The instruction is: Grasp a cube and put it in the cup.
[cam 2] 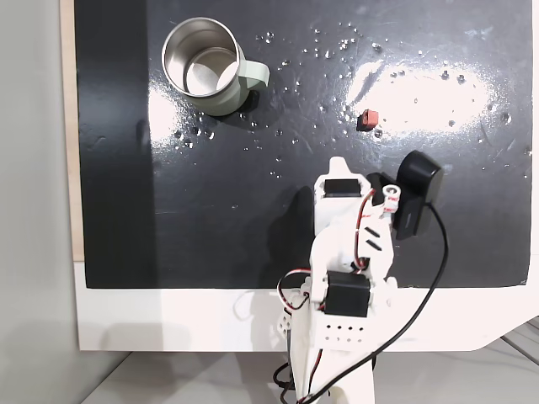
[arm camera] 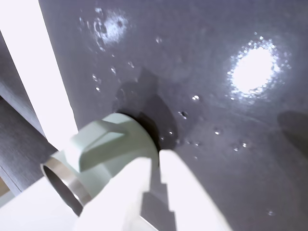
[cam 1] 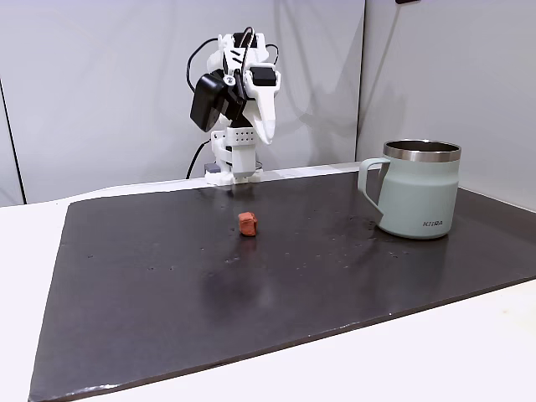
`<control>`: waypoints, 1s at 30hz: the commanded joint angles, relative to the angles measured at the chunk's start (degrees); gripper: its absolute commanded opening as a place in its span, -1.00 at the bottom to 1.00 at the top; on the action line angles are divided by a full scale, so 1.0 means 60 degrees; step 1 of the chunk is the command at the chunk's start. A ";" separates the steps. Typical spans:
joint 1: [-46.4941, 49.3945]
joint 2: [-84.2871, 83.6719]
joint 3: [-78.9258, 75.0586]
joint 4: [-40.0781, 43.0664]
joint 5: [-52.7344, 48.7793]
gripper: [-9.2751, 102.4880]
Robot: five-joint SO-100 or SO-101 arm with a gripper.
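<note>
Clearly the pincer (arm camera: pixel 156 166), nearly together and empty, points at the cup (arm camera: pixel 103 144); the tiny cube (cam 2: pixel 367 119) sits well aside and could skid when approached.

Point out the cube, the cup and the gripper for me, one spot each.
cube (cam 1: pixel 247 224), a fixed view: on its front face.
cup (cam 1: pixel 419 201), a fixed view: on the green side wall above the lettering.
gripper (arm camera: pixel 159 161), wrist view: between the two white fingertips, beside the cup's handle.

Place: lab or office bench | black mat (cam 1: pixel 167 285) on white table (cam 1: pixel 469 352) | plain grey walls (cam 1: pixel 100 92)
</note>
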 commanded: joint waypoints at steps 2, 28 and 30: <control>0.0439 -0.1670 -0.2051 0.0103 -0.0176 -0.83; 0.1245 -0.8818 -0.7427 0.1714 -0.0601 -0.83; 0.1289 -0.9067 -0.7617 0.1875 -0.0601 -0.83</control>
